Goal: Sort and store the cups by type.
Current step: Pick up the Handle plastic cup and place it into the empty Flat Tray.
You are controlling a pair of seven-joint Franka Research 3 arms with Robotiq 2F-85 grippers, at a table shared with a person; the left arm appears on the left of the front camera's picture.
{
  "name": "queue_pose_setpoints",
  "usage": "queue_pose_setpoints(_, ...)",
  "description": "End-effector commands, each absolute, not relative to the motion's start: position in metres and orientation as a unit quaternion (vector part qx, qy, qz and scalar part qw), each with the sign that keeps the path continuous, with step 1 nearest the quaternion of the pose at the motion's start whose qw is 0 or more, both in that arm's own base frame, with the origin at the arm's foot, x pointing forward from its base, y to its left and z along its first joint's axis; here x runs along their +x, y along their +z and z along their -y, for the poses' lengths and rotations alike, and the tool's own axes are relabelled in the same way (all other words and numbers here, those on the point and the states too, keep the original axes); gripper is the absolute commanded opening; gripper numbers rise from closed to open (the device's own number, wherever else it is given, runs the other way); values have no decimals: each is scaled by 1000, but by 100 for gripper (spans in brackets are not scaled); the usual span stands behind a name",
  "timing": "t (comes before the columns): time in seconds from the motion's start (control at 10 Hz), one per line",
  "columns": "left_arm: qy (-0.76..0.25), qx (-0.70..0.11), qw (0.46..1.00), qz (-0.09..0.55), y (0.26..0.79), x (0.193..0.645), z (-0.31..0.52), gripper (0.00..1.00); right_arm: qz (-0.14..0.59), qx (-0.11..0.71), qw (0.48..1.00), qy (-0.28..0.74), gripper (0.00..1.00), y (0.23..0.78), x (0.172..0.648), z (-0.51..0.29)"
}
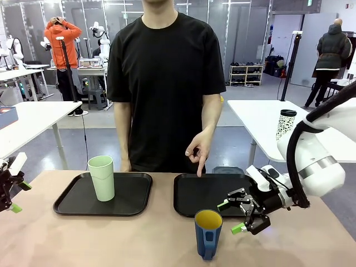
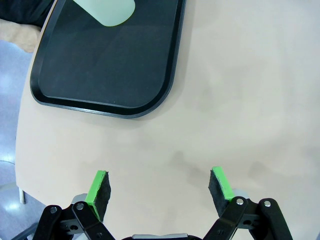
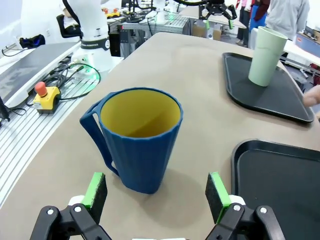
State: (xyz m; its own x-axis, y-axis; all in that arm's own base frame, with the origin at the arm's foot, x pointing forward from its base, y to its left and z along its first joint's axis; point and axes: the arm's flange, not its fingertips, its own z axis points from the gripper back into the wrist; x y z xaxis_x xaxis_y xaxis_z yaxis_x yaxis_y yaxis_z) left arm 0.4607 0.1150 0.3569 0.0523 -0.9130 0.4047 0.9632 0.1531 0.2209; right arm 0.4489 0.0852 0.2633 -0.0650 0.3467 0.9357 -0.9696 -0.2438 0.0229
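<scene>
1. Nearest the camera, the blue mug [image 1: 208, 232] stands upright on the bare surface [image 1: 111, 239], just in front of the right tray [image 1: 189, 203]. It looks stiff, light and empty; its ribbed wall should take a grip better than the thin handle.
2. Already upright on the left tray [image 1: 72, 203], the mint tumbler [image 1: 102, 177] looks smooth, light plastic, likely slippery.
3. Low beside the mug, the right end effector [image 1: 237, 214] has its jaws spread, holding nothing.
4. At the surface's left edge, the left end effector [image 2: 160, 186] is likewise spread and empty.
5. Across the surface, the person's hand [image 1: 199, 149] points down at the right tray.
</scene>
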Motion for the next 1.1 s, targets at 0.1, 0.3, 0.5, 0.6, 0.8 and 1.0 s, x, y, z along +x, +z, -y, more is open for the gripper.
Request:
queue_pose_setpoints(0.1, -653, -50, 717, 238, 357, 460, -116, 100, 299, 467, 503, 663, 100, 262, 456, -98)
queue_pose_setpoints(0.3, -653, -50, 717, 238, 357, 460, -116, 100, 297, 476, 491, 667, 100, 252, 459, -103)
queue_pose_setpoints(0.5, -653, -50, 717, 238, 357, 460, -116, 100, 303, 485, 481, 665, 100, 239, 460, -106)
queue_pose_setpoints(0.6, -653, -50, 717, 238, 357, 460, -116, 100, 303, 487, 478, 666, 100, 234, 458, -107)
queue_pose_setpoints(0.8, -653, -50, 717, 238, 357, 460, -116, 100, 311, 491, 468, 666, 100, 227, 452, -110)
queue_pose_setpoints(1.0, -653, -50, 717, 238, 357, 460, -116, 100, 323, 499, 456, 662, 100, 219, 444, -113)
